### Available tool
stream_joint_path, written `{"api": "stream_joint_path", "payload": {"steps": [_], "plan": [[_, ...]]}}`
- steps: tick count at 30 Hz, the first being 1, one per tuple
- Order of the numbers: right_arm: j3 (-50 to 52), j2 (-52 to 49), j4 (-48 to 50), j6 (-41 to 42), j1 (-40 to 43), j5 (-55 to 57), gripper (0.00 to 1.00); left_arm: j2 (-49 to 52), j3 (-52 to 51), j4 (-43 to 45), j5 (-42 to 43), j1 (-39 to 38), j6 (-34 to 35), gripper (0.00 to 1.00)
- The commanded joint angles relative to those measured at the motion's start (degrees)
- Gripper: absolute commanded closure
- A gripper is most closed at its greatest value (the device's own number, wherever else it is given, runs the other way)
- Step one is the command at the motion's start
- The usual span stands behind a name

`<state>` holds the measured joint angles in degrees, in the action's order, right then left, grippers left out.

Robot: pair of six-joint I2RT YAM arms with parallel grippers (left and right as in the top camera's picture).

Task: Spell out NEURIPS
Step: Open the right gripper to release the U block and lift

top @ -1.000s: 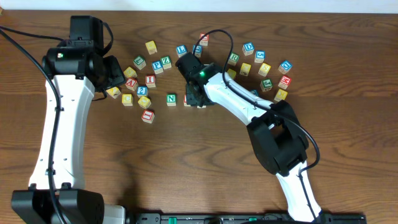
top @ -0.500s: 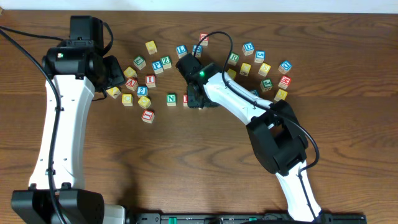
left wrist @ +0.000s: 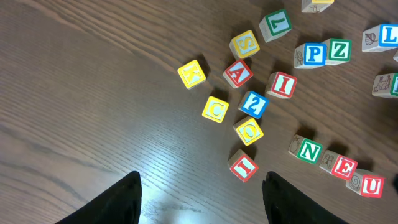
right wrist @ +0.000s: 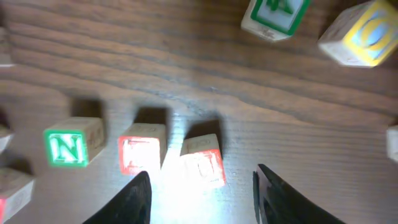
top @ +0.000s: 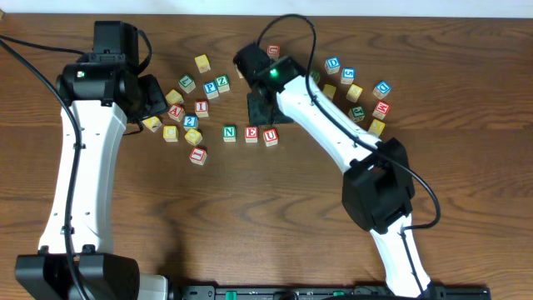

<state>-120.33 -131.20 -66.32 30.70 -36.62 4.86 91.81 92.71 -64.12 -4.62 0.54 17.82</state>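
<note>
N (top: 230,132), E (top: 251,133), U (top: 270,136) aligned on the bench, left and right jaws parted and empty: a careless placement beside U could jostle this close-set row.

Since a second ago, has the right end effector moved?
Yes. The right end effector has pulled back, up the overhead view, away from the fixed N cube, uncovering the E and U beside it.

In the right wrist view, glare and blur wash out the letters on the E cube (right wrist: 140,154) and U cube (right wrist: 203,164); the left-edge cubes (right wrist: 11,188) are cut off.
</note>
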Motion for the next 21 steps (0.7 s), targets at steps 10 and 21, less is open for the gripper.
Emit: {"api": "stream_joint_path", "payload": {"steps": [10, 21], "plan": [[-2.51, -0.31, -11.89, -11.56, 5.31, -4.55, 0.64, -0.39, 0.37, -0.33, -0.11, 0.04, 0.26, 0.39], [12.15, -0.31, -5.11, -11.43, 4.17, -7.91, 0.91, -0.39, 0.37, -0.33, -0.11, 0.04, 0.26, 0.39]]}}
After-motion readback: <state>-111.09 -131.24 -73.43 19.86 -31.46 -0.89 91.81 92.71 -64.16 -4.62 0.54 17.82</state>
